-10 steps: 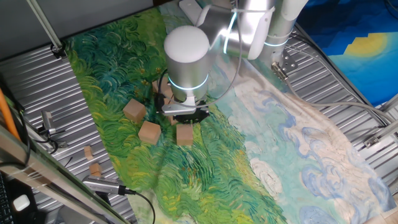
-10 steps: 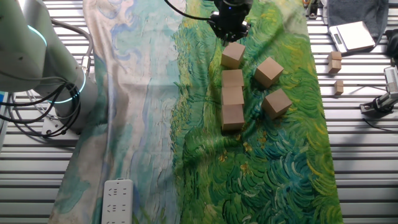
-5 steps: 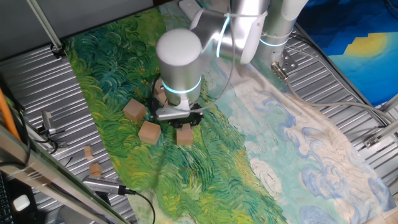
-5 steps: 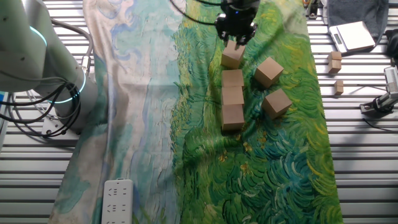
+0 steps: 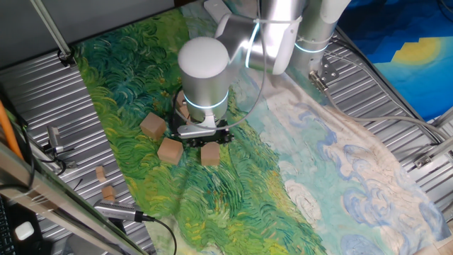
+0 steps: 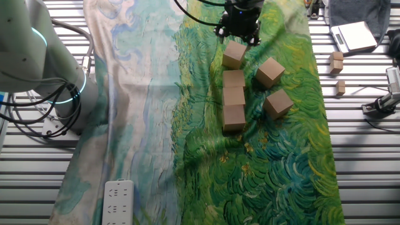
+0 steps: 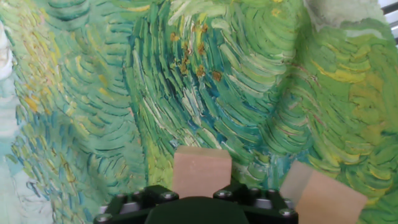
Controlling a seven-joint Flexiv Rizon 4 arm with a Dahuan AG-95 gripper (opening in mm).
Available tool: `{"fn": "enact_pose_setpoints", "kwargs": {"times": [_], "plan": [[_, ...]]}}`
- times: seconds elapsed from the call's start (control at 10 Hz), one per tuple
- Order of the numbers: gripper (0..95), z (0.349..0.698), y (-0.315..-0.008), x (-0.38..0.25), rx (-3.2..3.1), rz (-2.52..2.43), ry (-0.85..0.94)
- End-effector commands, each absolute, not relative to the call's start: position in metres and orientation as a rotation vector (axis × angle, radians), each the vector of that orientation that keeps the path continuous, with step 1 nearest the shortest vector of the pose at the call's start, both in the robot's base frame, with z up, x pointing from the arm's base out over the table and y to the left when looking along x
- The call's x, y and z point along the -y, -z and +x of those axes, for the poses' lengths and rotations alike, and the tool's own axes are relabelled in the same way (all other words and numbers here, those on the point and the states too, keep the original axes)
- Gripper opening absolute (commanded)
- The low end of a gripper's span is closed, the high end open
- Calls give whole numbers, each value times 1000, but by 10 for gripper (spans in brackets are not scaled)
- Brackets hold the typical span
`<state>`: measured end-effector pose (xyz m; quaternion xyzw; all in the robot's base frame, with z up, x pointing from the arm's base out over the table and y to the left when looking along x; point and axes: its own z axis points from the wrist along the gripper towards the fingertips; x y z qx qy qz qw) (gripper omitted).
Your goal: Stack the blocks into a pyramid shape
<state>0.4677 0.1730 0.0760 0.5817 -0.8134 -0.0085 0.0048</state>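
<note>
Jaws: can't tell whether they're released or clenched. The hand view shows only the gripper [image 6: 238, 37] body, no fingertips, with a block [image 7: 201, 171] centred just ahead of it. Nothing looks lifted.

Change over the last second: the gripper has shifted slightly over that block [image 6: 234, 54], and in the other fixed view its fingers now seem to sit on either side of the block's far end. I read it as lining up a pick, with the grasp not confirmed.

Outward: the block sits slightly skewed, just beside the end of a row of three [image 6: 234, 97] that lie touching in line (likely the pyramid base). Two loose blocks [image 6: 270, 72] [image 6: 279, 103] lie beside the row, apart from it. All six are flat on the cloth [image 6: 281, 162] — no second tier yet, so most of the task remains.

Risk: the skew — the block may twist on closing.
</note>
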Motion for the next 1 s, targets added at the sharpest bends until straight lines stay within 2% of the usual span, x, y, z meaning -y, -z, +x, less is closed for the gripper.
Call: {"fn": "enact_pose_setpoints", "kwargs": {"times": [0.1, 1.0], "plan": [[950, 468, -70, -172, 2552, 1831, 9], [950, 468, -50, -168, 2549, 1878, -17]]}}
